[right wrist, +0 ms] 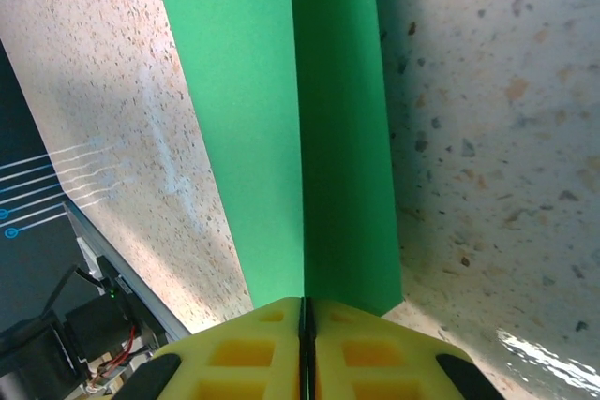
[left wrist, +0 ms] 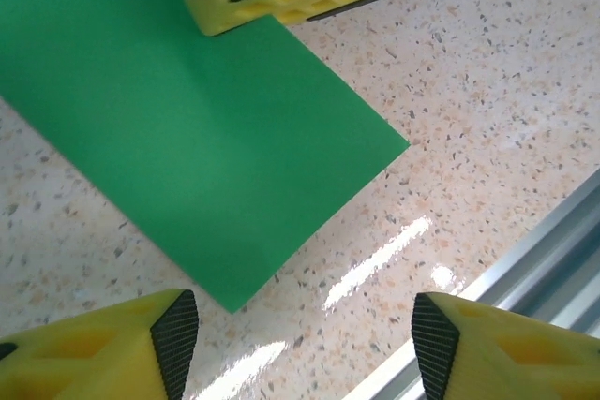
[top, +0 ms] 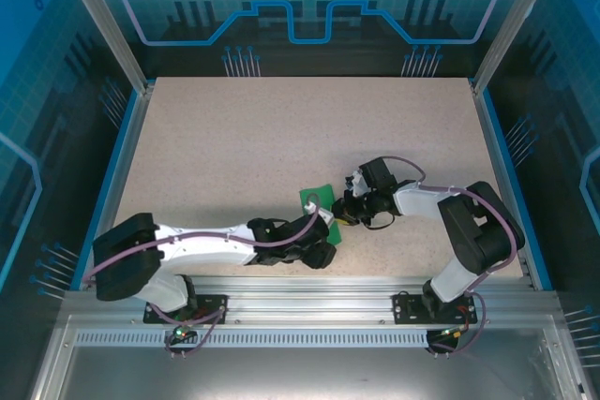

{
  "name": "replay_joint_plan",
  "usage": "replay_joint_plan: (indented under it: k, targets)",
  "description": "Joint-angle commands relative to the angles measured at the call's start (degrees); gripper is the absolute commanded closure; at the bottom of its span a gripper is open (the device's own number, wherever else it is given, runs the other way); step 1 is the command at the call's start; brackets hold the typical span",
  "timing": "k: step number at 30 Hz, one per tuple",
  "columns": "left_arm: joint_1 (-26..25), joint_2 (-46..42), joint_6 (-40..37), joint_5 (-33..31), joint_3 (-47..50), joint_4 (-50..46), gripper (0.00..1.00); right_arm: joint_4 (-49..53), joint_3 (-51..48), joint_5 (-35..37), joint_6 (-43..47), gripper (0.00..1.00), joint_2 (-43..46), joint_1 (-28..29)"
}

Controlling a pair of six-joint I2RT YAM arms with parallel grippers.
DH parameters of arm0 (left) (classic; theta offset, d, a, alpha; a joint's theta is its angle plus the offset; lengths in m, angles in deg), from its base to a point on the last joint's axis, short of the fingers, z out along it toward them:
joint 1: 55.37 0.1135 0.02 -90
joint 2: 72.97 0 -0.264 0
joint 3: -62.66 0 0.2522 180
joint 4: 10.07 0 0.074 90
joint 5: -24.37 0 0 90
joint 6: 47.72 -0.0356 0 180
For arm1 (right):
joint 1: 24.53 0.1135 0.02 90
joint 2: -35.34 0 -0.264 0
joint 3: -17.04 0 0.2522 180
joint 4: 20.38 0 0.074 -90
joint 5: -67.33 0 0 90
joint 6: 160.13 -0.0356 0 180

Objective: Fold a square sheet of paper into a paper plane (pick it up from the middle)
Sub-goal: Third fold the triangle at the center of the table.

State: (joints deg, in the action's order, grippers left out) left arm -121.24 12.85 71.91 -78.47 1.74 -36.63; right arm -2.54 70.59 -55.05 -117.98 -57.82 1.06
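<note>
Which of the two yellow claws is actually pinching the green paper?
The right gripper: its fingers are pressed together on the edge of the green paper. The left gripper has its fingers spread apart, holding nothing.

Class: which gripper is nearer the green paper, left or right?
Right. The right gripper is clamped on an edge of the green paper; the left gripper hangs open beside a corner, not touching.

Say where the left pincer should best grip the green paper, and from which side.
Probably the paper corner nearest the left pincer, approached low from the near edge of the table. The sheet slopes down from a raised crease, so only an edge offers purchase, and the right pincer is shut on the right long side, steadying it.
</note>
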Motion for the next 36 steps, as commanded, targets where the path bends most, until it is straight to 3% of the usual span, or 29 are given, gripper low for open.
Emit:
replay_joint_plan:
  k: [1,25,30,36]
  targets:
    - [-0.61,3.13,-2.81,-2.73,-4.18,-0.68,0.33,-0.49,0.35,-0.16,-1.35,0.89,0.88,0.7]
    - [-2.14,13.43,1.49,-6.67,-13.23,-5.96,0.31,0.93,1.73,-0.36,-0.59,0.87,0.36,0.61]
    - [-2.24,13.36,2.14,-8.34,-13.42,-6.8,0.38,1.71,1.69,0.03,-0.07,0.87,0.61,0.51]
    - [-2.15,10.78,3.06,-11.09,-11.88,-6.8,0.65,4.76,2.35,1.94,1.71,0.85,1.24,0.39]
